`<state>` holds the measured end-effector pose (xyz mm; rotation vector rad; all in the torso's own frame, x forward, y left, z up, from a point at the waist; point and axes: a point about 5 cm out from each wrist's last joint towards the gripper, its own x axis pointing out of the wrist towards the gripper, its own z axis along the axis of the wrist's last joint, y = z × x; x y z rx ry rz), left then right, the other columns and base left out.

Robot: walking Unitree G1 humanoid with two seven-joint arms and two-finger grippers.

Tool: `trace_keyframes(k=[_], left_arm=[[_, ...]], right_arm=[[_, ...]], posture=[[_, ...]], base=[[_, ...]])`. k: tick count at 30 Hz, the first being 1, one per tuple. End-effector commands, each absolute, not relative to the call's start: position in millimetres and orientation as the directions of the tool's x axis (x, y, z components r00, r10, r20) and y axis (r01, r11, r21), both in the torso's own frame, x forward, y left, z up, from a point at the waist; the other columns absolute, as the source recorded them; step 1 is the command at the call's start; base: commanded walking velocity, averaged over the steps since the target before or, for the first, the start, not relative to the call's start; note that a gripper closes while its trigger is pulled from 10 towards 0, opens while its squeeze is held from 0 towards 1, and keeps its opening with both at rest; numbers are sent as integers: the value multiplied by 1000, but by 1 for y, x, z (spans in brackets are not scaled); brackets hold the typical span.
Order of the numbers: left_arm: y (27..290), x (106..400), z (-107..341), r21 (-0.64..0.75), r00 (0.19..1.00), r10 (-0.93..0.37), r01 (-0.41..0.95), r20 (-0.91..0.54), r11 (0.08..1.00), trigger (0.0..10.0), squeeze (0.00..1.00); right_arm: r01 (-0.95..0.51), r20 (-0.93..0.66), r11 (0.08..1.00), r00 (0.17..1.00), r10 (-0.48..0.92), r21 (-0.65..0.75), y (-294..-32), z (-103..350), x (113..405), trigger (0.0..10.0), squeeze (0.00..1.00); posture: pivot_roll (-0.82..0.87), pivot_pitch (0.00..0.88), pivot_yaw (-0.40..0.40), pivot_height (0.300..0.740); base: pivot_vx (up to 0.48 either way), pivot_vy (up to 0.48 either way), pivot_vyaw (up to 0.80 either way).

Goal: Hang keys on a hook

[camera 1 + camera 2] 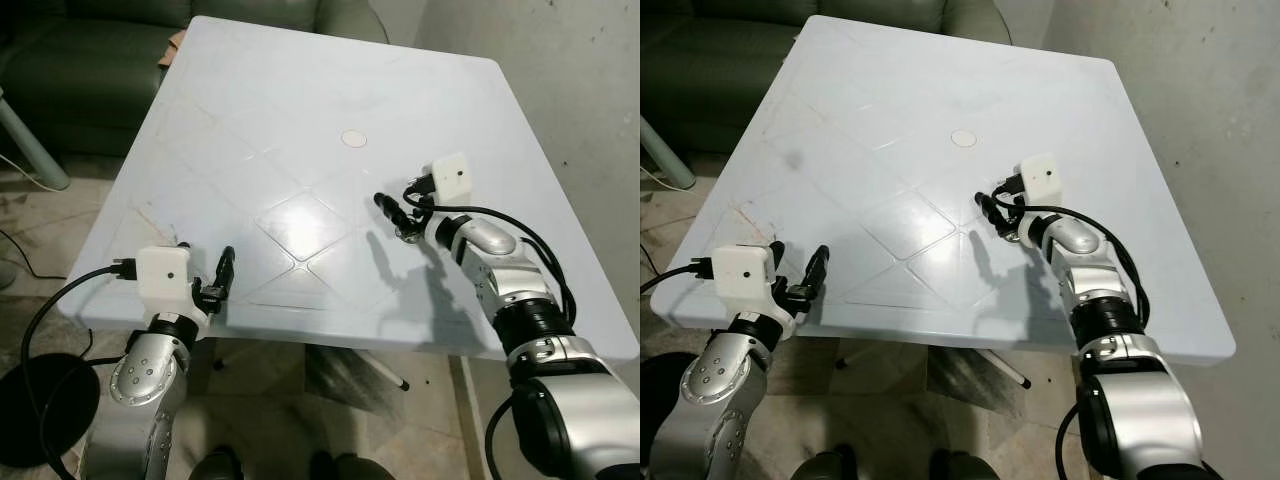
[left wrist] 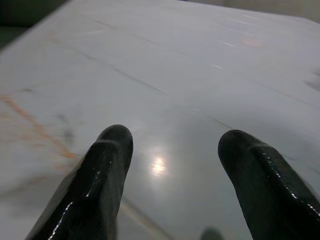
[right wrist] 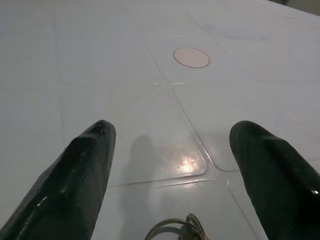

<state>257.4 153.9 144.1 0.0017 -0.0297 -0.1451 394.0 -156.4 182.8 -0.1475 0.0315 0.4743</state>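
A small metal key ring (image 3: 175, 229) with keys (image 1: 407, 234) lies on the white table, below my right gripper. My right gripper (image 1: 396, 206) hovers over the table's right middle and is open, its fingers (image 3: 75, 185) wide apart with only tabletop between their tips. My left gripper (image 1: 222, 272) is at the table's near left edge, also open, with bare tabletop showing between its fingers (image 2: 100, 185).
A round cap (image 1: 354, 139) marks the table's centre. A dark green sofa (image 1: 90, 60) stands behind the table, and a grey wall (image 1: 580, 60) runs along the right. On the floor at left are a black round base (image 1: 40, 410), a cable and a slanted pole (image 1: 30, 145).
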Motion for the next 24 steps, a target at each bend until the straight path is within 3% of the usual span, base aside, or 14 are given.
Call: trace_keyframes(k=[1,11,14,24], left_arm=[[146,253,145,17,982,-187,187,23,982,10000,0],[133,252,144,10,972,-234,234,17,972,10000,0],[129,253,145,2,968,-251,251,18,968,10000,0],[129,253,145,3,968,-251,251,16,968,10000,0]], right_arm=[[-479,-63,865,878,475,-147,-160,183,393,10000,0],[-475,-100,861,880,464,-184,-169,178,393,10000,0],[-442,-190,877,892,409,-188,-184,176,395,10000,0],[-526,-240,825,845,478,-208,-191,172,390,10000,0]], posture=[[-39,252,-106,740],[-48,255,-98,740],[-57,260,-92,740],[-58,263,-87,740]], base=[[0,0,0],[0,0,0],[0,0,0],[0,0,0]])
